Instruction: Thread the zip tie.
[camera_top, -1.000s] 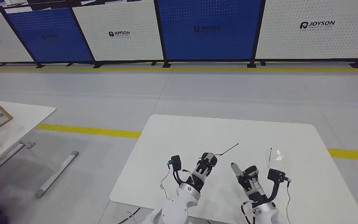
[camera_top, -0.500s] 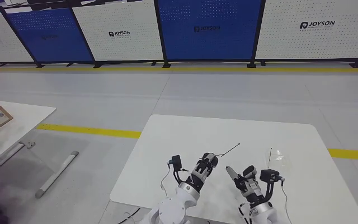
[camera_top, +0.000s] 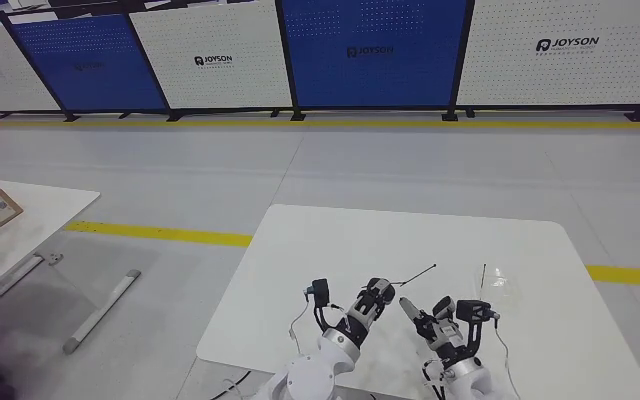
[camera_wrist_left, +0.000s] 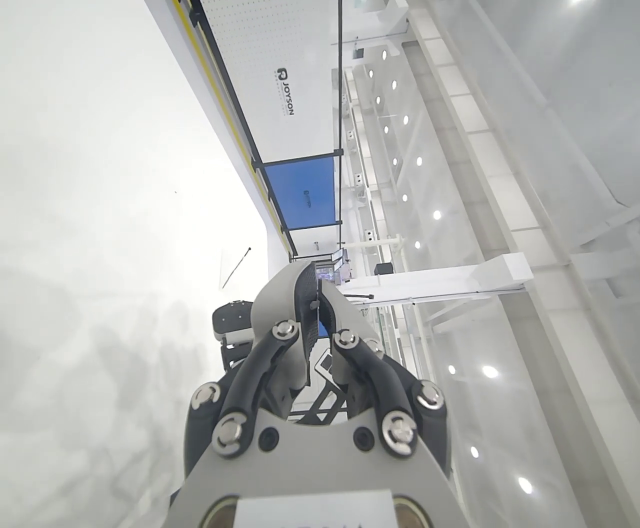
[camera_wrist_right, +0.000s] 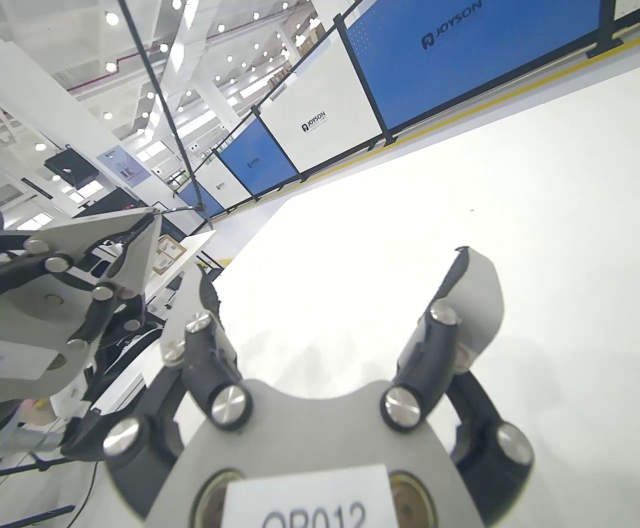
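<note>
1. At the near edge of the table, left gripper: jaws pressed together, pinching one end of a black zip tie. Pads meet on the strap in the left wrist view.
2. Zip tie runs a short way out from the fingertips, then bends, slanting toward the far right of the table; the free end is clear of the right arm. From the right wrist view it shows as a long thin black line rising from the left gripper's tips.
3. Left arm comes in from the near edge, wrist angled toward the right arm.
4. Right gripper: jaws spread wide, holding nothing, with bare tabletop between the fingers. It sits just beside the left gripper, apart from the held strap.
5. Second zip tie lies flat on the table further right (thin, dark, head end hard to make out), next to a clear plastic bag.
</note>
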